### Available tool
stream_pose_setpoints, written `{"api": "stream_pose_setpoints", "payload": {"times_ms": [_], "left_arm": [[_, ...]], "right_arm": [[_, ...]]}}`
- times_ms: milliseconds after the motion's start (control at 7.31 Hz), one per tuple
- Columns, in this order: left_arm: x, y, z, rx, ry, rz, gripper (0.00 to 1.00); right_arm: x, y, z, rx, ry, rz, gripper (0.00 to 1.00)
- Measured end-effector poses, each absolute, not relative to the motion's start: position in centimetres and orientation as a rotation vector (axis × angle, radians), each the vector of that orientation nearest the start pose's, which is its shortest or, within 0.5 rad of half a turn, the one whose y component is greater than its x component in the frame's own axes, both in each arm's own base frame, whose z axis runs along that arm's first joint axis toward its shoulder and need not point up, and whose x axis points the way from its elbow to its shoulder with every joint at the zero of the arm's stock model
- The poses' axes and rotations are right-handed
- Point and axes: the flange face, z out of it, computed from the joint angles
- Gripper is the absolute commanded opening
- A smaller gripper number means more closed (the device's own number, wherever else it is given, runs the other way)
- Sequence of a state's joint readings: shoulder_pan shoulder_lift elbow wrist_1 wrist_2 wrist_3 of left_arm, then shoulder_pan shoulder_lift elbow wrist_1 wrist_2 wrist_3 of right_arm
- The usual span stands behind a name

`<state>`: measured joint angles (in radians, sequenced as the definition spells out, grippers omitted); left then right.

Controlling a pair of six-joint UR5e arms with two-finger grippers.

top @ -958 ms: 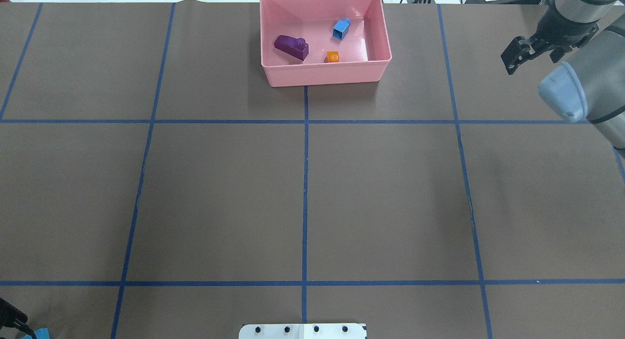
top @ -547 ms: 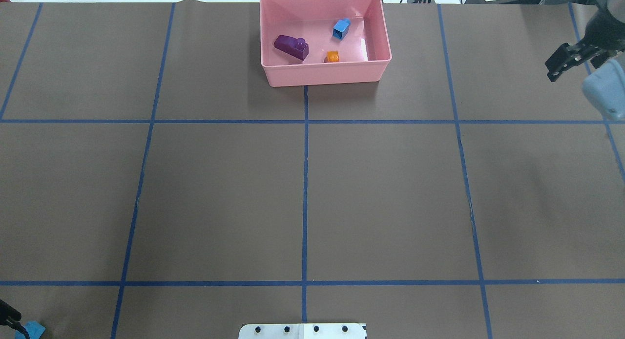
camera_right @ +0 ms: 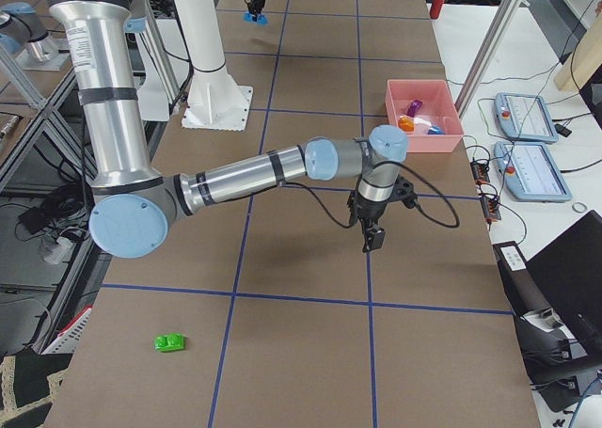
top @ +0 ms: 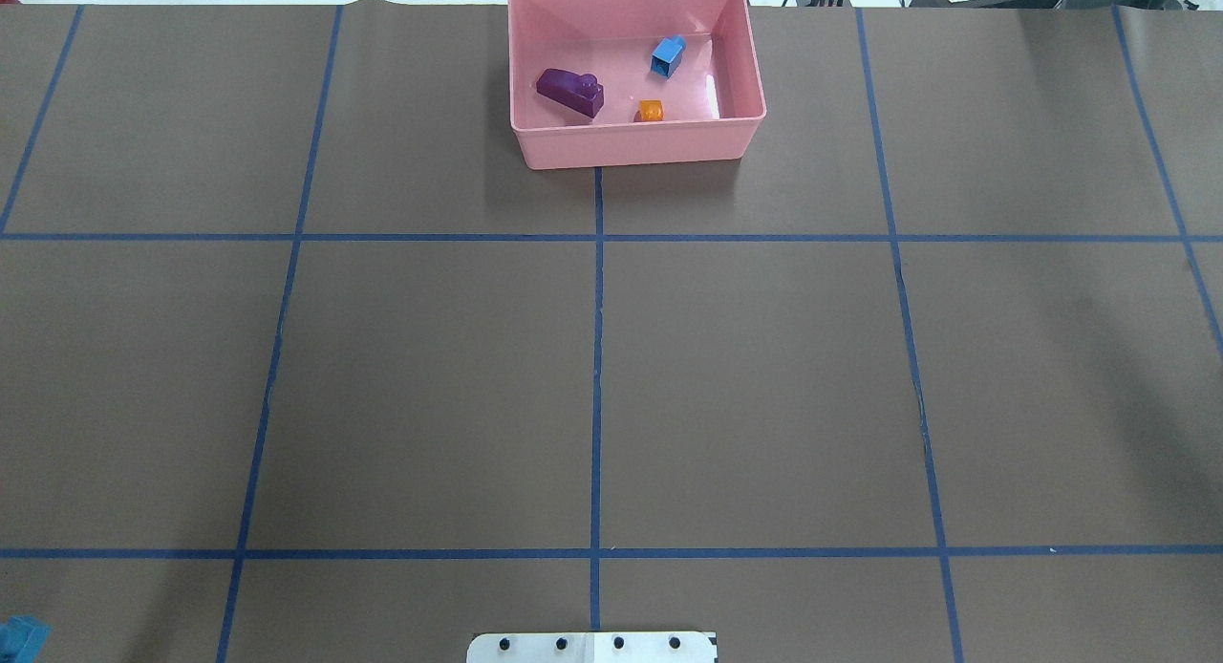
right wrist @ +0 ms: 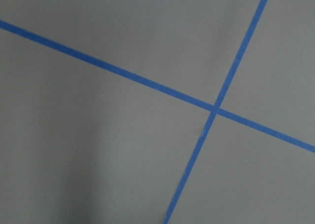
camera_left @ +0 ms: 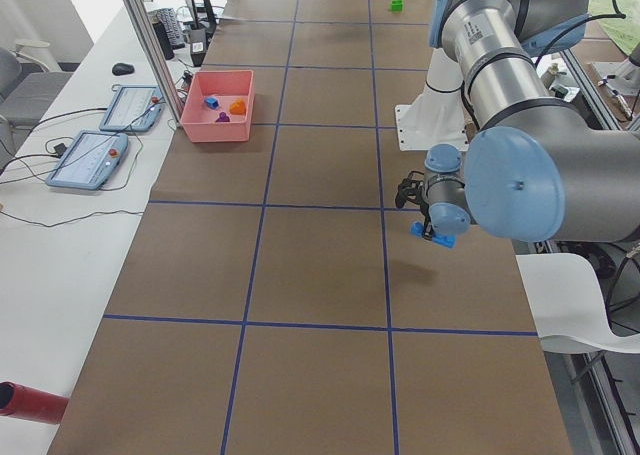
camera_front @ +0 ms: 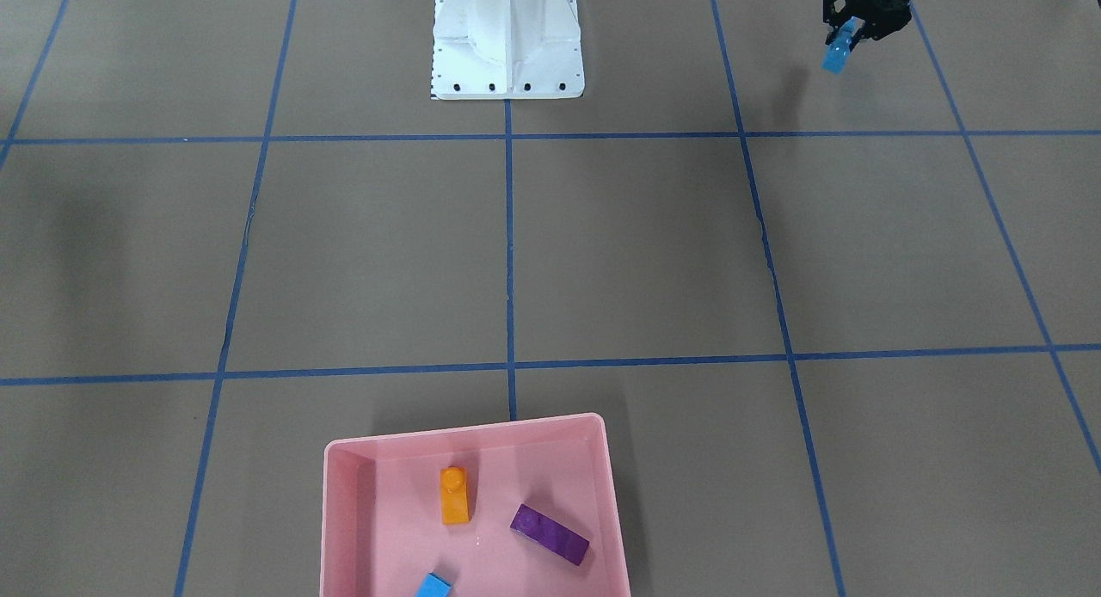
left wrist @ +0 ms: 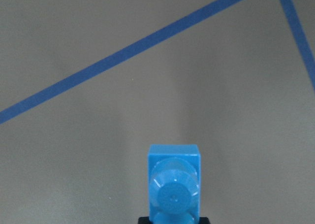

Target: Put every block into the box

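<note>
The right gripper is showing up in the side view from the robot's right and at the top edge of the one from the left. It's small and dark, hanging over the table, and I can't tell if its jaws are apart or together. Its own wrist cam is only picking up brown surface and blue tape lines.

The left gripper is pinching the long blue block, which is hanging down off its tips above the table on the robot's left side. The overhead view is cutting that block off at the bottom-left corner, and the left wrist cam is seeing it end-on, so only one stud is showing.

Counting five blocks total. Three are sitting in the pink box at the far edge: the purple block, the orange block and the small blue block. The front camera is clipping that last one at the bottom edge. The green block is lying out on the table toward the robot's right end, well apart from the box.
</note>
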<state>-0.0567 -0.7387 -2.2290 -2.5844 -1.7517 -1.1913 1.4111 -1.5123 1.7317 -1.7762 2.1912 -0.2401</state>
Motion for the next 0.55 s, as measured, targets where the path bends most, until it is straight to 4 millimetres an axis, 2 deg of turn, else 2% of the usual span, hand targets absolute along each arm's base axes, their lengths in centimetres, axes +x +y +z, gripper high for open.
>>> {"api": "stream_pose_setpoints", "payload": {"times_ms": [274, 410, 547], "left_arm": [[19.2, -14.6, 49.0, -0.057, 0.941, 0.306, 0.00], [19.5, -15.7, 48.1, -0.050, 0.987, 0.284, 0.00], [20.0, -17.8, 46.7, -0.027, 1.039, 0.245, 0.00]], "right_arm": [[1.4, -44.2, 64.9, 0.063, -0.667, -0.393, 1.00], [1.8, -40.6, 67.3, 0.064, -0.699, -0.381, 1.00], [2.1, -36.9, 69.6, 0.045, -0.728, -0.367, 1.00]]}}
